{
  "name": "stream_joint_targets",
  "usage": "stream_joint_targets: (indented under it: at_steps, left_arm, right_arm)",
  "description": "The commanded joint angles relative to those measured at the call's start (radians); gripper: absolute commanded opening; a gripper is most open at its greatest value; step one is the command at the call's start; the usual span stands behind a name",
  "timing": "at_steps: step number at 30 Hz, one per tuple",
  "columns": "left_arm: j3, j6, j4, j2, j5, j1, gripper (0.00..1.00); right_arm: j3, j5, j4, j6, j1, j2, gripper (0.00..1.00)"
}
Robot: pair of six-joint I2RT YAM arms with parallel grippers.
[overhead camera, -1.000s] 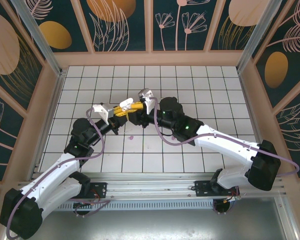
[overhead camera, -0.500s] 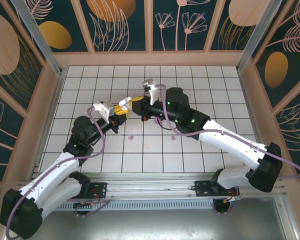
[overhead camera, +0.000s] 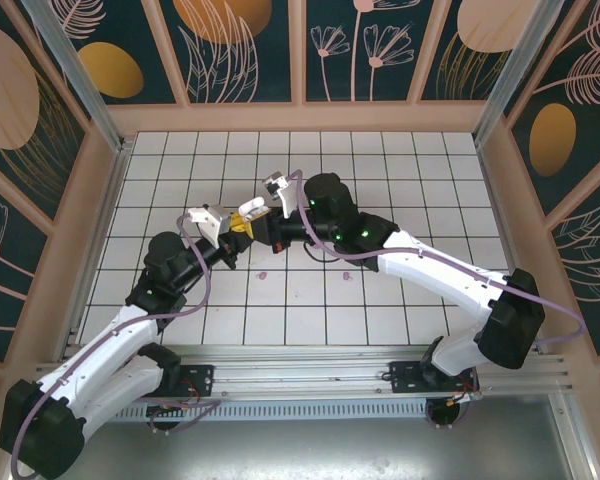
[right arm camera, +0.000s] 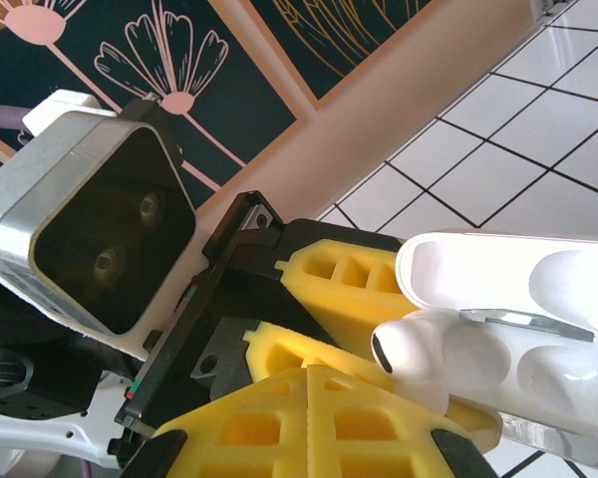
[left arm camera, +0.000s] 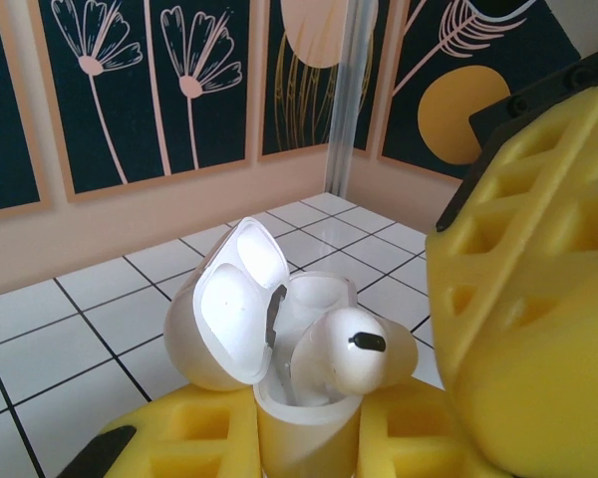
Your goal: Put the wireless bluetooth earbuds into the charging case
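My left gripper (left arm camera: pixel 299 430) is shut on a white charging case (left arm camera: pixel 301 403), held upright with its lid (left arm camera: pixel 227 311) swung open to the left. One white earbud (left arm camera: pixel 345 349) sits partly in the case, its rounded head sticking out above the rim. My right gripper (right arm camera: pixel 307 372) is shut with nothing between its yellow pads (right arm camera: pixel 379 428), its tip just beside the earbud (right arm camera: pixel 419 349) and the case (right arm camera: pixel 553 373). From above, both grippers meet over the middle tiles: the left gripper (overhead camera: pixel 242 224) and the right gripper (overhead camera: pixel 266 216). Two pale purple marks are on the floor.
The white tiled floor (overhead camera: pixel 400 170) is walled by wooden panels (overhead camera: pixel 300 115) on three sides. The left wrist camera housing (right arm camera: pixel 100 239) sits close in front of the right wrist. The right finger (left arm camera: pixel 528 299) looms large beside the case.
The right arm has swung left toward the case and its jaws have closed. The left arm has kept its place with the case.
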Motion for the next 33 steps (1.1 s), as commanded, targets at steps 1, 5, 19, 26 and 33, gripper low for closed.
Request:
stream_joint_targets:
  at_steps: [1, 5, 19, 26, 33]
  left_arm:
    - [0.031, 0.014, 0.016, -0.021, 0.018, 0.004, 0.00]
    - [0.022, 0.018, 0.030, -0.023, 0.043, 0.004, 0.00]
    - [0.014, 0.014, 0.051, -0.034, 0.062, 0.005, 0.00]
    - [0.013, 0.023, 0.044, -0.043, 0.055, 0.003, 0.00]
    - [0.015, 0.033, 0.047, -0.038, 0.048, 0.004, 0.00]
  right_arm:
    - [0.034, 0.023, -0.031, -0.002, -0.001, 0.007, 0.00]
    - [0.028, 0.084, -0.051, -0.002, -0.009, 0.005, 0.00]
    - [0.070, 0.119, -0.078, -0.011, -0.034, 0.031, 0.00]
    - [0.084, 0.088, -0.105, -0.046, -0.034, 0.037, 0.00]
    - [0.061, 0.021, -0.116, -0.107, -0.033, 0.008, 0.00]
